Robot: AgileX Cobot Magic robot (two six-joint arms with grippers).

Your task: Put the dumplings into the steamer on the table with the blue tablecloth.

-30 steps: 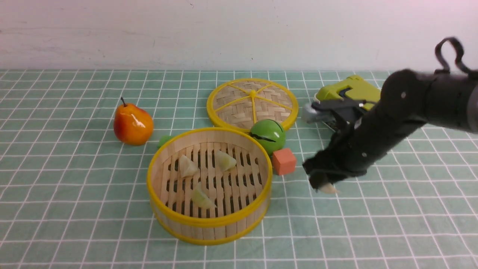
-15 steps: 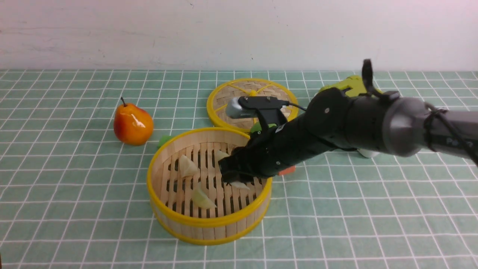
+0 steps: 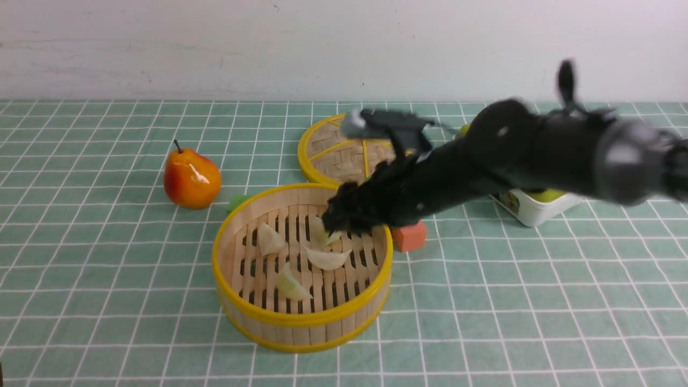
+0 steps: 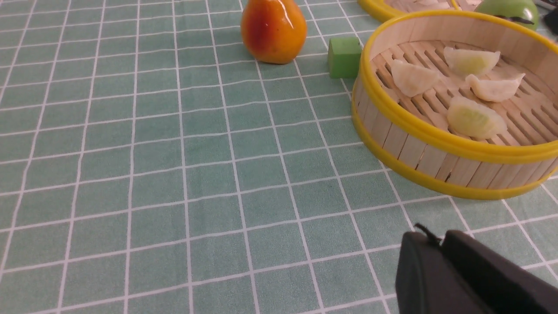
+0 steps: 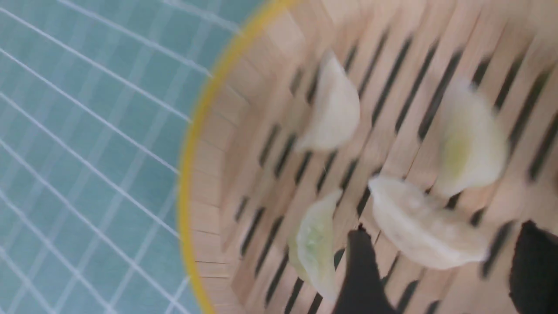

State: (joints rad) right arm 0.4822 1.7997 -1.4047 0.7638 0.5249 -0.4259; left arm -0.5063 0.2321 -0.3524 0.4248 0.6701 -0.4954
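Right tool (image 3: 336,219), seemingly spread and empty, hangs over steamer (image 3: 301,321) far rim; four dumplings (image 3: 327,259) inside; left tool (image 4: 431,237) closed.

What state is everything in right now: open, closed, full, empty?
steamer: uncovered, not empty
dumplings: all four lying on the steamer floor
woven disc: lying flat behind the steamer
right gripper: open, empty, over the steamer
left gripper: shut, empty
pear: upright

right hand (image 5: 444,229) spread wide, left hand (image 4: 438,242) pressed closed
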